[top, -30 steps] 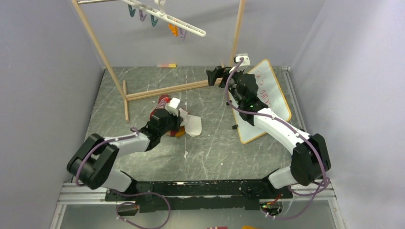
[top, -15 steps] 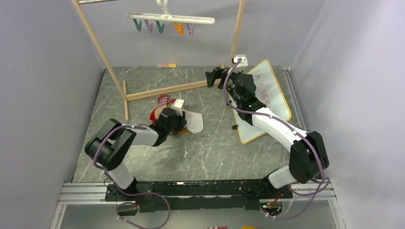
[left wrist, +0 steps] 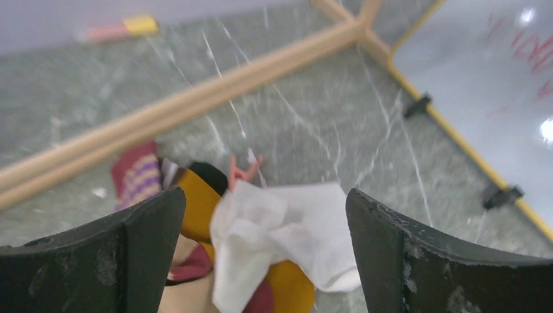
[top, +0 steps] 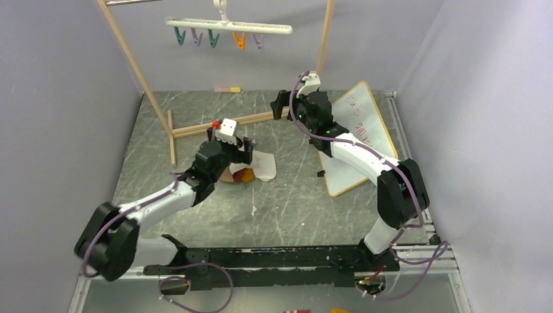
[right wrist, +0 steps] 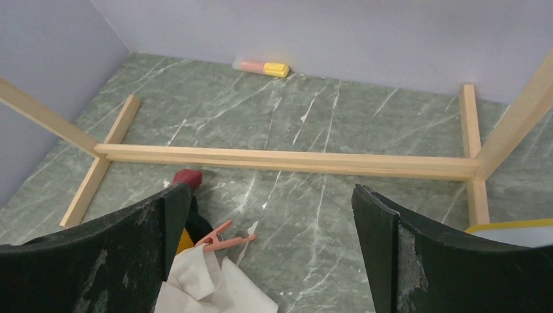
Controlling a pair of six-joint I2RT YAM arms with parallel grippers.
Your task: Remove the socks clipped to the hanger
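The left claw (left wrist: 264, 199) has just let go. A second ago it was shut, low at the heap; now it hangs above with its jaws spread wide and nothing between them. Beneath it the socks (left wrist: 280, 248) lie bunched on the worktop (top: 293, 195), a white one on top, with mustard (left wrist: 195, 208) and maroon-striped (left wrist: 137, 179) ones peeping out beside it (the rest is too tangled to count). A loose pink clip (right wrist: 225, 238) lies just beside the heap.

Further out, the right claw (right wrist: 267, 195) stays wide open and empty above the wooden rack (top: 140, 72) foot bar.

At the back the hanger (top: 228, 26), tilted and swinging a moment ago, now hangs level from the rack's top rail. Its clips (top: 212, 38) are all bare, as far as the overhead view shows. My judgement is that the socks are still to be hung and the task far from done.
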